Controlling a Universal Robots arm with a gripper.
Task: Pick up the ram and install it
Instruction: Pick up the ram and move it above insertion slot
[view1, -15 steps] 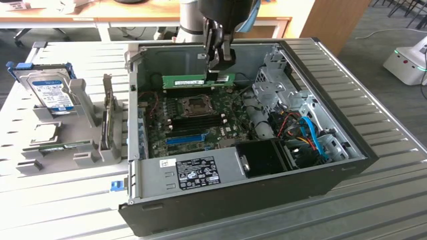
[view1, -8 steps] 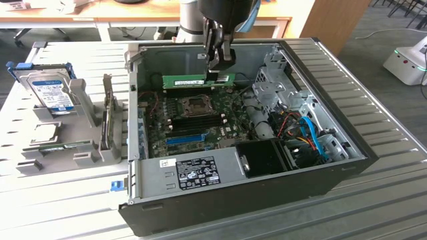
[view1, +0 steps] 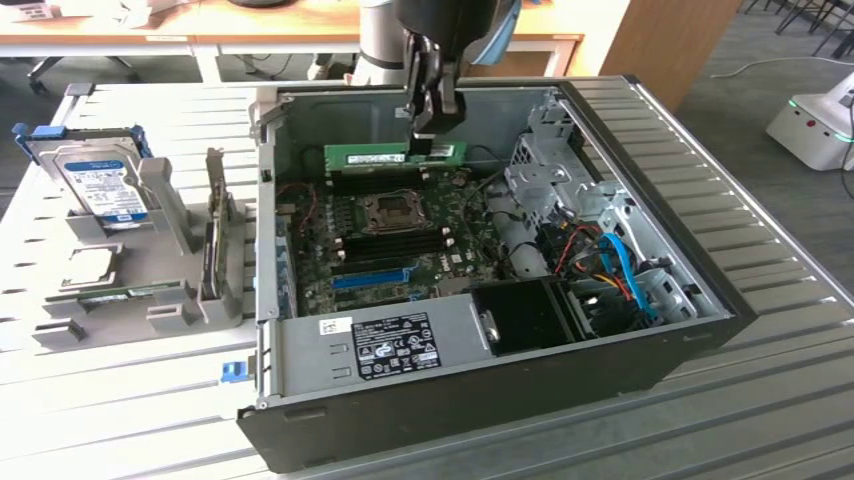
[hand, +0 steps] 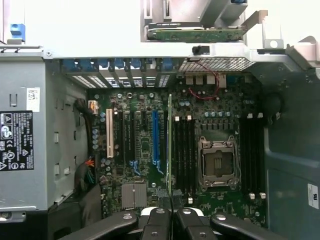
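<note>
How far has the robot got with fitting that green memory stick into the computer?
Done: the pick-up. The gripper is shut on the ram.
In hand: it holds the ram inside the open case, above the motherboard.
Left: the ram is not seated yet. The slots beside the socket look empty.

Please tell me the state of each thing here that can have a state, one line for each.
gripper: shut on the ram.
ram: held on edge above the motherboard, not in a slot.
case: on its side, open.
memory slots: empty.
CPU socket: uncovered, no cooler.
hard drive: upright, outside the case.
</note>
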